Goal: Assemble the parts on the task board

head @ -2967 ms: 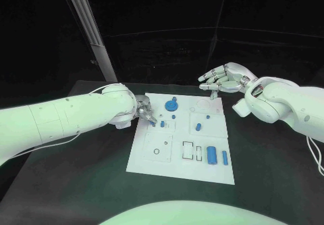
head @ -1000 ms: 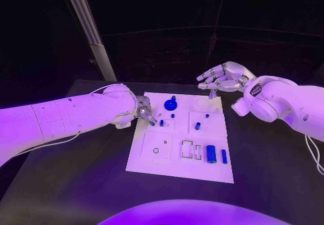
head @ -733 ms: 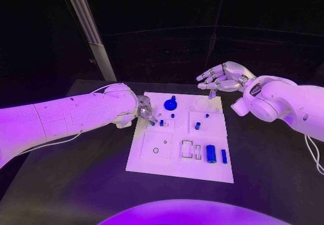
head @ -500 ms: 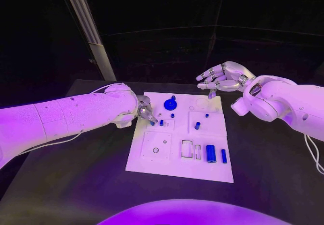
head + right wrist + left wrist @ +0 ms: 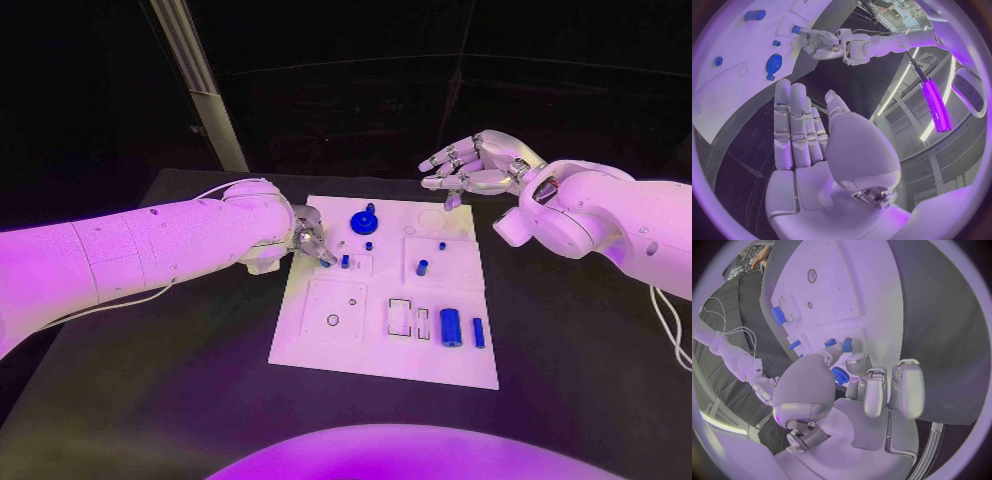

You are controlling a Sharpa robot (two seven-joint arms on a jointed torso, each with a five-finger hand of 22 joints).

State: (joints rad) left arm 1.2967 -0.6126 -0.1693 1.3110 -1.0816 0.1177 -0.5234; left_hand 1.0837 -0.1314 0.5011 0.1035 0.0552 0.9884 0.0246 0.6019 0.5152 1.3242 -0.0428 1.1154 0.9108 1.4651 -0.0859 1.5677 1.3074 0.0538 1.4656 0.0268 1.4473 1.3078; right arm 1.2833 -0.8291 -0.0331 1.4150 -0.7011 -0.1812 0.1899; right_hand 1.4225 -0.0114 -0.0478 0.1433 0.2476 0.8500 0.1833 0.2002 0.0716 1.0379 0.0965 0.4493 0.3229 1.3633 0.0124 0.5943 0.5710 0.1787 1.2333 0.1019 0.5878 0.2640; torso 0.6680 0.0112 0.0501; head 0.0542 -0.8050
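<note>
**Assembly partly done, left hand at a small peg**

Task board [image 5: 346, 335]: blue disc [image 5: 364, 223] seated near far edge; cylinder [image 5: 450, 327] lies loose near right edge. Left hand [image 5: 309, 240] fingertips pinch small peg [image 5: 326, 263] by left edge. Right hand [image 5: 473, 168] hovers, fingers close together, empty.

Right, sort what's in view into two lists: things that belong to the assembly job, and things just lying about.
Job:
white board
round blue part
big blue cylinder
thin blue bar
small blue peg
left hand, fingertips at small blue parts near the board's edge
right hand, raised, holding nothing

Lying about:
black table
white cable
</note>
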